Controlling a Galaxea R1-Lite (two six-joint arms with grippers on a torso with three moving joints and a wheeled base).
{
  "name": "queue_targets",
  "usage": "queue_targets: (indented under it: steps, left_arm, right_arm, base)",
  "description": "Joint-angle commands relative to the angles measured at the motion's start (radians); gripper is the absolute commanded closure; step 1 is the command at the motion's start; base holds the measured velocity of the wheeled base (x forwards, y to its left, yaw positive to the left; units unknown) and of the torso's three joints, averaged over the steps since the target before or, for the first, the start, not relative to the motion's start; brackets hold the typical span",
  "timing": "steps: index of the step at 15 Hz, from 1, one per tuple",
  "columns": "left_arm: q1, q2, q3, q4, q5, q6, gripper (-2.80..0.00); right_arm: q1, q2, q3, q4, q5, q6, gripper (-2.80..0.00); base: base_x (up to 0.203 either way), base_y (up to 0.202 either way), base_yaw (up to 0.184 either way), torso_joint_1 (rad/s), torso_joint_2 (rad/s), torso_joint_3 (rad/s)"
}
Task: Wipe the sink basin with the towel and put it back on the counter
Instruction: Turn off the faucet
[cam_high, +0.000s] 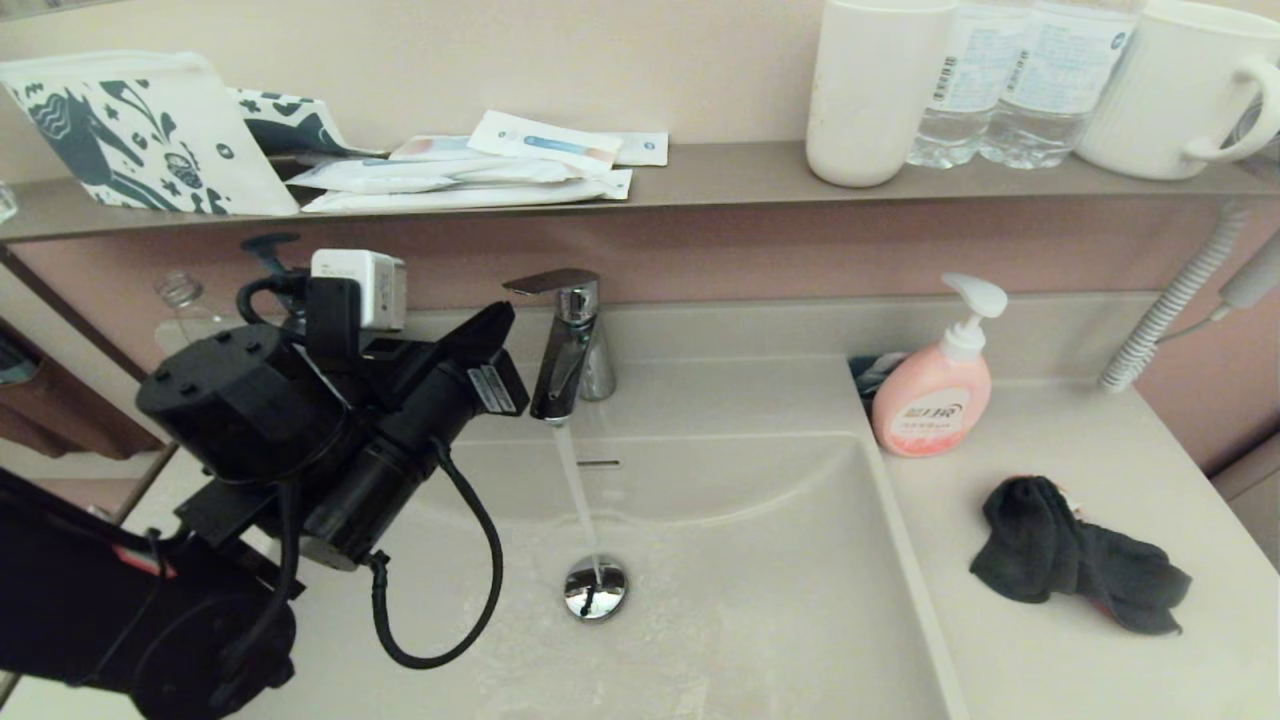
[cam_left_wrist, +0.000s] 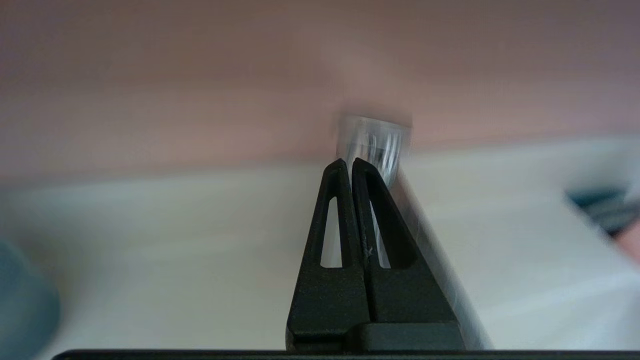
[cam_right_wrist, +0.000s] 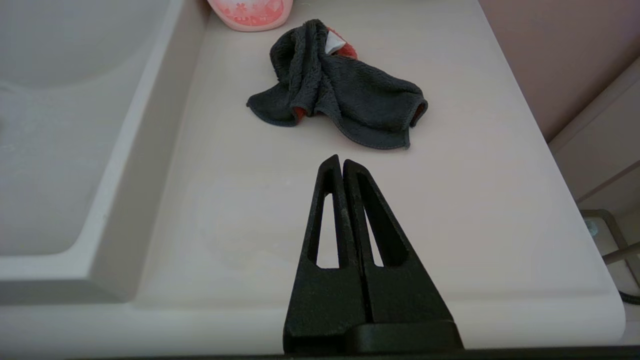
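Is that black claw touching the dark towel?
Apart. The right wrist view shows the right gripper shut, with bare counter between it and the towel.

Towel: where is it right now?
The towel lies crumpled on the counter right of the sink basin, in front of the pink soap dispenser.

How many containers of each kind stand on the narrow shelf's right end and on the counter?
White tumbler: 1
Clear water bottles: 2
White mug: 1
Pink soap dispenser on the counter: 1
Total: 5
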Motion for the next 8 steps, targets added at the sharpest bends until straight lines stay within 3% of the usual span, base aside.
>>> queue_targets:
  steps: [1, 8]
  left_arm:
    - [0.003, -0.017, -0.037, -0.005, 0.002, 0.003, 0.00]
    - [-0.017, 0.011, -0.108, 0.065, 0.000, 0.042, 0.00]
  right_arm:
    - [0.001, 0.001, 0.000, 0.000, 0.000, 0.000, 0.00]
    - [0.001, 0.001, 0.000, 0.000, 0.000, 0.000, 0.00]
  base:
    - [0.000, 0.000, 0.000, 0.000, 0.00, 0.000]
    - [0.000, 0.000, 0.000, 0.000, 0.00, 0.000]
